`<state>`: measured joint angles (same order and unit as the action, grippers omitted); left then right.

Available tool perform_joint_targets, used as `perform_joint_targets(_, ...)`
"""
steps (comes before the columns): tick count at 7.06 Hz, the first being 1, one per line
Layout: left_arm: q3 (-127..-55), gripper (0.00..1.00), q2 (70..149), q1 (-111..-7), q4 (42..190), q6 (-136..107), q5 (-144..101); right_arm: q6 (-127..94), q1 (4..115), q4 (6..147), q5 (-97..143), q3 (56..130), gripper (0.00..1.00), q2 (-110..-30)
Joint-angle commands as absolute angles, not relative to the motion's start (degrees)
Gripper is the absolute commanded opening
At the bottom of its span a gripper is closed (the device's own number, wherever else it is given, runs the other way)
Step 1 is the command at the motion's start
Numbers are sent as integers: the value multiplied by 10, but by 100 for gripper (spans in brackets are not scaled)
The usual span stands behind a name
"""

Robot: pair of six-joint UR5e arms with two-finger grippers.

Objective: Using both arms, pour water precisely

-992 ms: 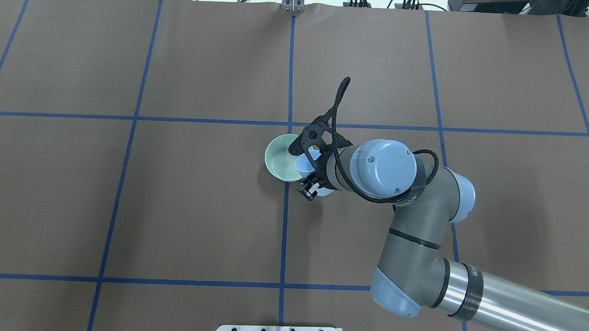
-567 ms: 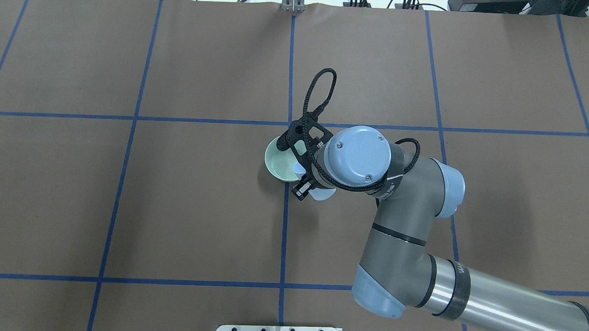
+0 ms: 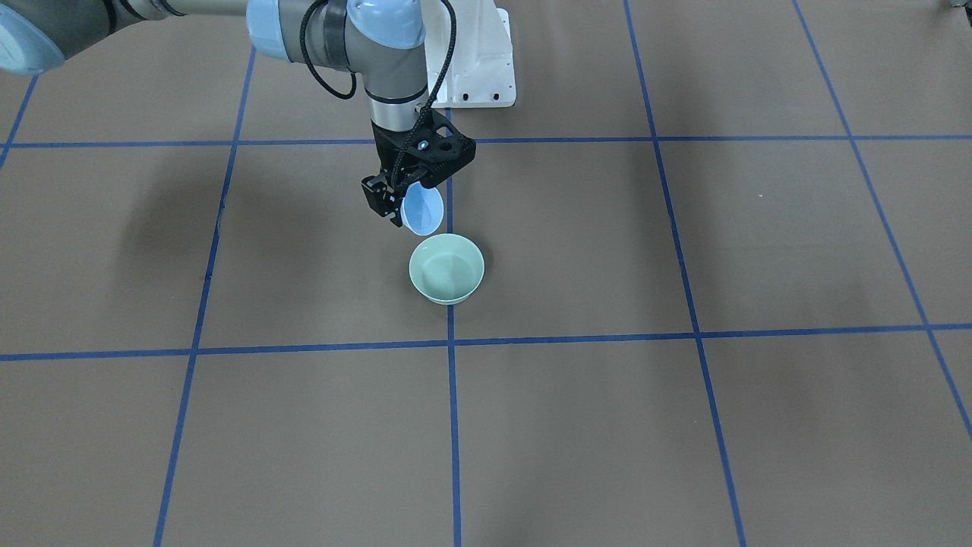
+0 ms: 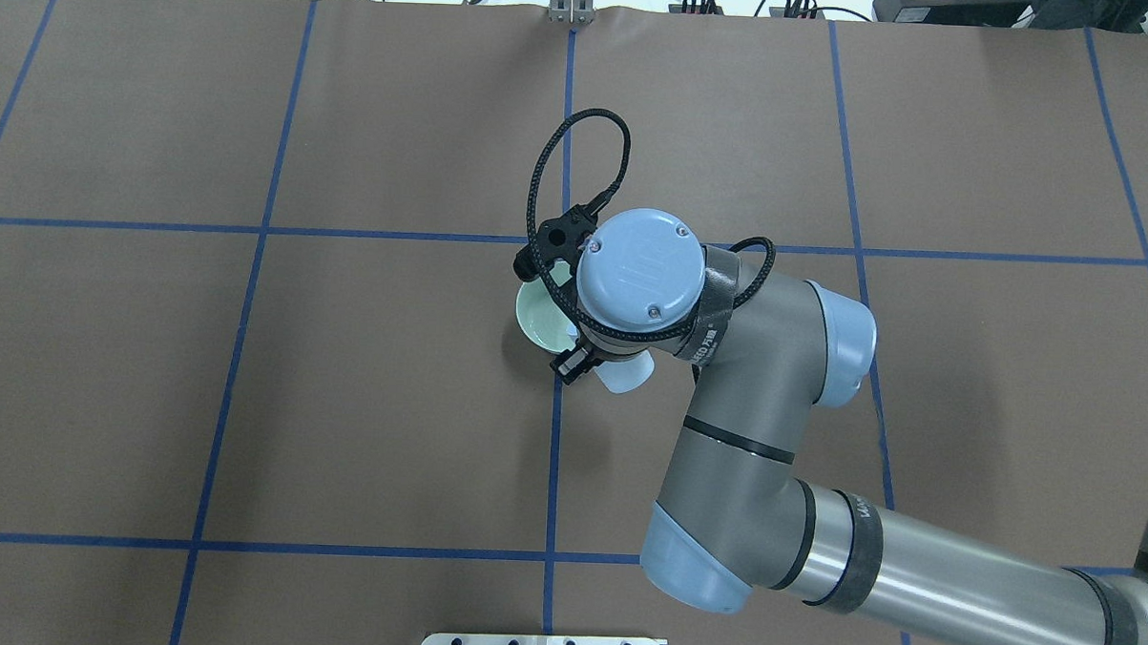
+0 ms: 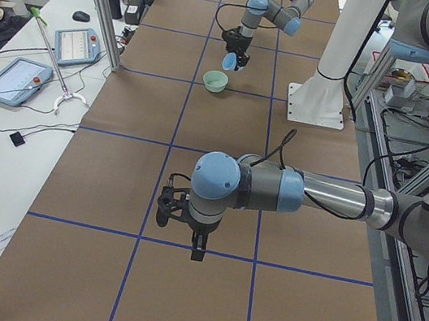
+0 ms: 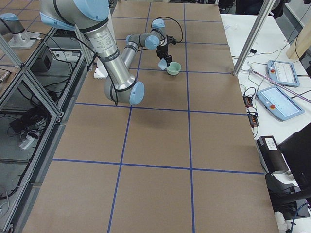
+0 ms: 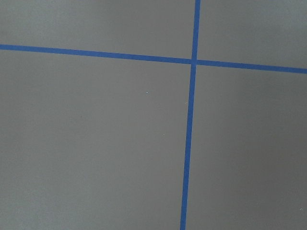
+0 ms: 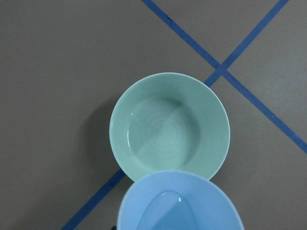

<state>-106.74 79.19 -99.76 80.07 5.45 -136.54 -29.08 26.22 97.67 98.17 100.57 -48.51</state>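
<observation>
One right claw [image 3: 398,203], gripping cup [image 3: 425,213], turned slightly

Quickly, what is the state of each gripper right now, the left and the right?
Left gripper: open and empty; it shows only in a side view.
Right gripper: closed on the blue cup, which is tilted near the green bowl.

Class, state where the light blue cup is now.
In the front-facing view, the light blue cup hangs tilted in the right gripper above the robot-side edge of the green bowl, by the central tape line.
</observation>
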Motion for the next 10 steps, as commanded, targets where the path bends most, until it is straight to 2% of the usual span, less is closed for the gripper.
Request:
perform_joint_targets(1, -1067, 100, 792, -998, 801, 54, -1366, -291, 272, 1015, 1001, 1002, 0, -469)
perform_joint_targets(7, -1066, 100, 795, -998, 801, 54, -1365, -291, 283, 1095, 1012, 904, 0, -380)
perform_joint_targets(9, -1058, 100, 802, -998, 802, 54, -1365, -290, 285, 1128, 1012, 850, 0, -332)
perform_joint_targets(10, -1056, 100, 804, -998, 802, 54, -1365, -288, 286, 1139, 1012, 850, 0, -330)
